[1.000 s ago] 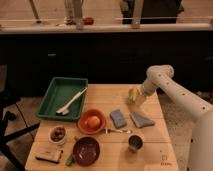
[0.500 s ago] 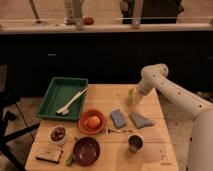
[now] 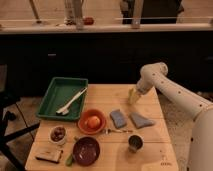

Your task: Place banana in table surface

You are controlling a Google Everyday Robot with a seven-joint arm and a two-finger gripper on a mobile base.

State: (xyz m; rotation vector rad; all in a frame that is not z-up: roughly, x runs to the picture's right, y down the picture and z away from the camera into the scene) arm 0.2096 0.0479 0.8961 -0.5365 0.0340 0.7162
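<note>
The banana [image 3: 71,102], slim and pale, lies diagonally in the green tray [image 3: 52,96] at the table's left back. The table surface [image 3: 110,97] is a light tan wooden top. My gripper [image 3: 134,92] hangs at the end of the white arm, at the table's back right. It is above bare table and far to the right of the banana. It holds no banana.
An orange fruit [image 3: 93,121] sits in an orange bowl. A blue sponge [image 3: 118,118], a grey-blue cloth [image 3: 140,120], a metal cup [image 3: 135,143], a dark purple bowl [image 3: 86,150], a small bowl [image 3: 58,134] and a brown bar [image 3: 49,156] fill the front half.
The arm has barely moved. The banana and the other items have not moved.
</note>
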